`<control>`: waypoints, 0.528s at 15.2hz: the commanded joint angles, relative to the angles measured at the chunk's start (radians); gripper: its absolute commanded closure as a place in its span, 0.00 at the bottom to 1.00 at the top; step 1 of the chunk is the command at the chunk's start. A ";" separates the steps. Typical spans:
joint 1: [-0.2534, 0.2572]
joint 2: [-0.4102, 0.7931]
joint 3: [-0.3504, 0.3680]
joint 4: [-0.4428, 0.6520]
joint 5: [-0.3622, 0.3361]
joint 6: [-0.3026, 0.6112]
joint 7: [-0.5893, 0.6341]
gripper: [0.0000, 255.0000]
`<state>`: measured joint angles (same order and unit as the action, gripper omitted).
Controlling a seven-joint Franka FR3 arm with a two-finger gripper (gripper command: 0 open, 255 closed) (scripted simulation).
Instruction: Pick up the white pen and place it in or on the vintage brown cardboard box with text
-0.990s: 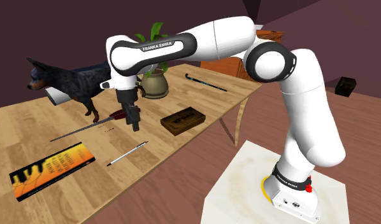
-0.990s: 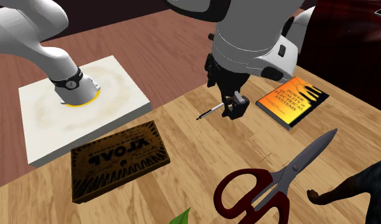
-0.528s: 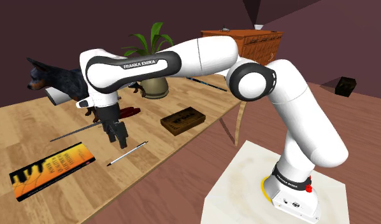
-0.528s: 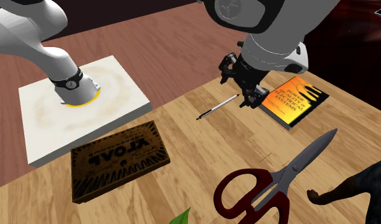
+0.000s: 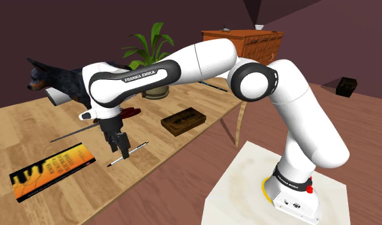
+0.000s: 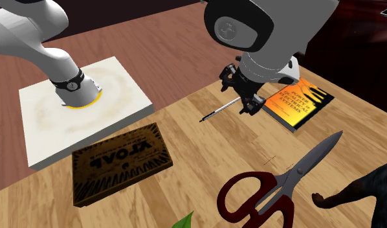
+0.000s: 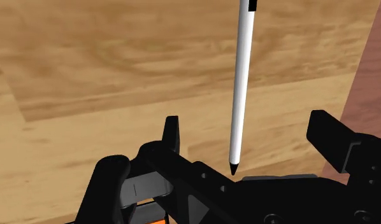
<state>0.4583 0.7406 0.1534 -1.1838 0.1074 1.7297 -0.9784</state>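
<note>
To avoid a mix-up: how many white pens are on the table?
1. The white pen lies near the table edge, under the open gripper; the arm may hide others.

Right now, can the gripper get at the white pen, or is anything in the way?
Probably yes. The gripper hangs over the pen with its fingers open to either side of the barrel, neither touching it. The pen lies flat on the table, with nothing across it.

Maroon walls (image 5: 55, 25), brown floor (image 5: 196, 166), wooden table (image 5: 17, 128), dresser (image 5: 244, 41).
</note>
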 commanded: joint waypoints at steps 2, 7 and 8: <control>0.000 -0.001 0.000 -0.006 0.000 0.006 0.000 0.00; 0.000 -0.001 0.000 -0.006 0.000 0.006 0.000 1.00; 0.000 -0.001 0.000 -0.006 0.000 0.006 0.000 1.00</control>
<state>0.4584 0.7393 0.1533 -1.1893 0.1074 1.7357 -0.9785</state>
